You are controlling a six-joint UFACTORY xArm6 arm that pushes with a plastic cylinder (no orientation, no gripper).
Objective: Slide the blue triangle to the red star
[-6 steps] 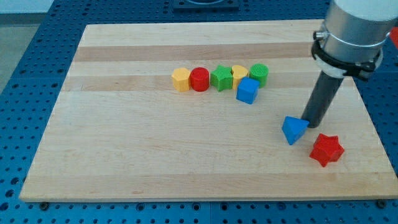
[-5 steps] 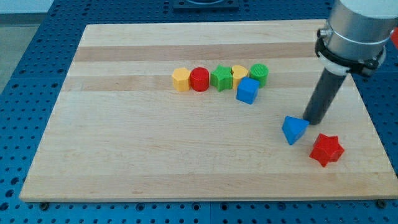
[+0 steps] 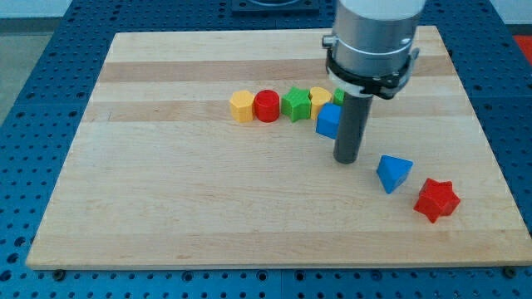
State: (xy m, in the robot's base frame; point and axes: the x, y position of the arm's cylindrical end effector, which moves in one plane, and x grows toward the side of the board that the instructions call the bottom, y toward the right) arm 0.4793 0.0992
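Note:
The blue triangle lies on the wooden board at the view's lower right. The red star lies just to its lower right, a small gap between them. My tip rests on the board to the left of the blue triangle, apart from it, and just below the blue cube, which the rod partly hides.
A row of blocks sits above my tip: a yellow hexagon, a red cylinder, a green star, a yellow block and a green block mostly hidden by the arm. The board's right edge is near the red star.
My tip has moved from the upper right of the blue triangle to its left, beside the blue cube. The blocks have not moved.

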